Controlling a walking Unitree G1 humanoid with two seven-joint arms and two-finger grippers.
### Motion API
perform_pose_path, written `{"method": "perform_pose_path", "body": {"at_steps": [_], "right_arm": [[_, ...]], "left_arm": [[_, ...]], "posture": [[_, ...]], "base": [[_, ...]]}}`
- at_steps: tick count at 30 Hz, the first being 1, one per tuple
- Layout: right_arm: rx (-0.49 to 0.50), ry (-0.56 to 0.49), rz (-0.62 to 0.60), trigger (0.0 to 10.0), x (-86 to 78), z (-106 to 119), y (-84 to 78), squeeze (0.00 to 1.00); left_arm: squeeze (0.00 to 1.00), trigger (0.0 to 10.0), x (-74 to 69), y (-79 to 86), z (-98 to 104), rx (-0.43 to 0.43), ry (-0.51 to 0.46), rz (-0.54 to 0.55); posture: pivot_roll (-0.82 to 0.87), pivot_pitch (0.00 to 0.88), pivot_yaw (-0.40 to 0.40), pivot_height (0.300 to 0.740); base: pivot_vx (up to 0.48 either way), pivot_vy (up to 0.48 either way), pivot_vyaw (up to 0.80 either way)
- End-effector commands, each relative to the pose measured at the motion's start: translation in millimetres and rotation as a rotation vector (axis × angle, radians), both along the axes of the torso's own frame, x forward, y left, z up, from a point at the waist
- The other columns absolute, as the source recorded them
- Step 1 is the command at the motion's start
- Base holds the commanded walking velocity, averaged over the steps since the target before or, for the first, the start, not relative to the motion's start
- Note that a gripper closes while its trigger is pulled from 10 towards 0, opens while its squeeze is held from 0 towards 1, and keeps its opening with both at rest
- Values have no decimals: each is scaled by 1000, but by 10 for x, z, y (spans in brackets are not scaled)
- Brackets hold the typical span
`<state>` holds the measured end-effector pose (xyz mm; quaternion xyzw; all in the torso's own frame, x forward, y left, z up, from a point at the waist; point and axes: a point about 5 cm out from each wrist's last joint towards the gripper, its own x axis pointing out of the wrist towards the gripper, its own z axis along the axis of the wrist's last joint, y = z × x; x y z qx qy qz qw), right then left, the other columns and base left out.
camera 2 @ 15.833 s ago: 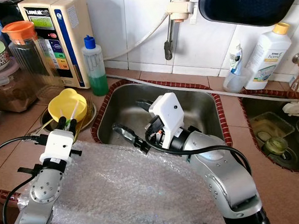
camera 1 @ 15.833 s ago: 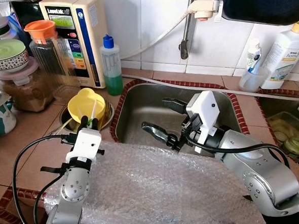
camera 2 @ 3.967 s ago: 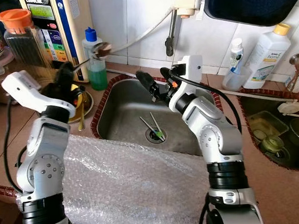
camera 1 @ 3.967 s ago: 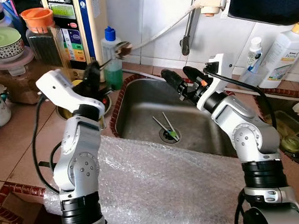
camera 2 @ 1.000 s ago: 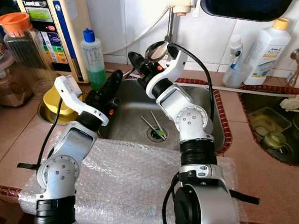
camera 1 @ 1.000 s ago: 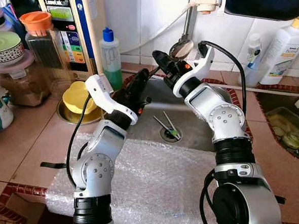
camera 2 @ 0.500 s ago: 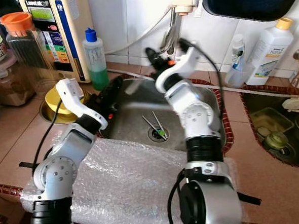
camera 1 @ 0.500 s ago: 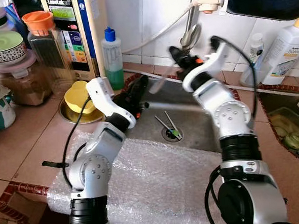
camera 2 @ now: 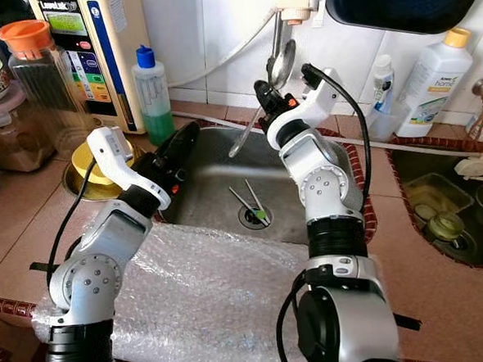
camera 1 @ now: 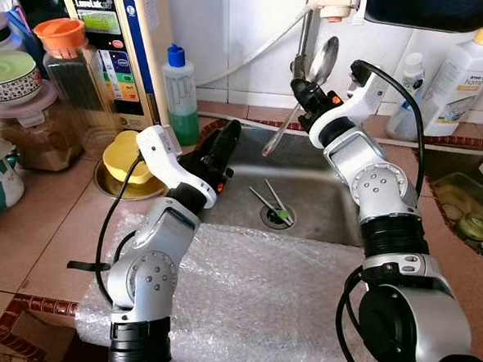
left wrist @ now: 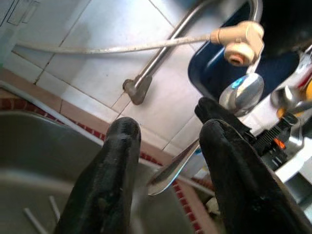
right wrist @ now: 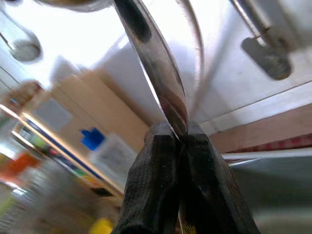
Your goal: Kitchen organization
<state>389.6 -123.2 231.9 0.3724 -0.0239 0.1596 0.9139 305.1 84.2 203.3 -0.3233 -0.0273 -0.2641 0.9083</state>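
Now our right gripper (camera 1: 307, 92) pinches a spoon (camera 1: 320, 64) above the sink (camera 1: 326, 217), our left gripper (camera 1: 223, 141) open nearby; we should carry it level, clear of the tap (camera 1: 306, 37).

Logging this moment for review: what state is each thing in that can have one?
Right claw: shut on spoon.
Spoon: held tilted above sink, bowl up.
Left claw: open, empty, at sink's rim.
Chopsticks: lying by the drain.
Green bottle: upright, capped.
Orange-lidded jar: closed.
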Motion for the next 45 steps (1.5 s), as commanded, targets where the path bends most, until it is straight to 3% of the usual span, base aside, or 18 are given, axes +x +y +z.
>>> {"method": "perform_pose_path", "body": {"at_steps": [1, 2, 7, 13, 21, 22, 24, 25, 26, 27, 33, 35, 37, 38, 39, 40, 45], "right_arm": [[-105, -35, -2, 0, 42, 20, -26, 0], [-105, -35, -2, 0, 42, 20, -26, 0], [-408, -57, 3, 0, 118, -167, -152, 0], [-859, -91, 40, 0, 112, -440, -212, 0], [-1116, -19, 78, 157, 50, -807, -243, 0], [-1140, -12, 82, 1373, 43, -844, -224, 0], [-1213, -16, 92, 1020, 28, -919, -164, 0], [-1247, -17, 92, 9098, 22, -948, -129, 0], [-1271, -19, 90, 9098, 18, -966, -106, 0], [-1303, -16, 91, 10000, 11, -995, -76, 0], [-1349, 9, 79, 10000, -4, -1063, -28, 0], [-1356, 36, 74, 10000, -16, -1106, -50, 0], [-1353, 49, 81, 10000, -25, -1130, -54, 0], [-1359, 52, 83, 10000, -30, -1143, -50, 161], [-1366, 54, 84, 10000, -35, -1156, -45, 773], [-1361, 60, 82, 10000, -36, -1160, -44, 1000], [-1346, 69, 95, 10000, -44, -1179, -15, 1000]], "left_arm": [[1000, 10000, -52, -61, -2, 53, -12, -36], [1000, 10000, -52, -61, -2, 53, -12, -36], [1000, 10000, -121, -89, -81, 159, -20, -72], [1000, 10000, -153, -28, -187, 311, -57, -50], [1000, 10000, -178, 63, -233, 445, -113, -13], [1000, 10000, -187, 65, -241, 457, -118, -12], [1000, 10000, -207, 66, -255, 477, -130, -6], [1000, 10000, -214, 72, -261, 497, -143, 0], [1000, 10000, -217, 75, -266, 513, -153, 4], [1000, 10000, -220, 81, -274, 527, -159, 8], [1000, 10000, -237, 89, -295, 569, -176, 10], [0, 10000, -259, 93, -301, 589, -186, 2], [0, 10000, -271, 98, -309, 605, -191, -4], [0, 10000, -279, 103, -317, 608, -192, -4], [0, 10000, -287, 111, -329, 611, -192, -2], [0, 10000, -290, 117, -336, 616, -191, 1], [0, 10000, -287, 146, -339, 634, -198, 29]], "posture": [[53, 27, -24, 740], [53, 27, -24, 740], [78, 27, -31, 740], [98, 22, -38, 740], [110, 22, -41, 740], [112, 22, -42, 740], [116, 22, -44, 740], [117, 21, -46, 740], [117, 21, -47, 740], [118, 20, -50, 740], [127, 18, -59, 740], [129, 17, -62, 740], [128, 17, -64, 740], [128, 16, -66, 740], [129, 16, -67, 740], [131, 17, -70, 740], [136, 20, -76, 740]], "base": [[0, 0, 0], [0, 0, 0], [0, 0, 0], [0, 0, 0], [0, 0, 0], [0, 0, 0], [0, 0, 0], [0, 0, 0], [0, 0, 0], [0, 0, 0], [0, 0, 0], [0, 0, 0], [0, 0, 0], [0, 0, 0], [0, 0, 0], [0, 0, 0], [0, 0, 0]]}}
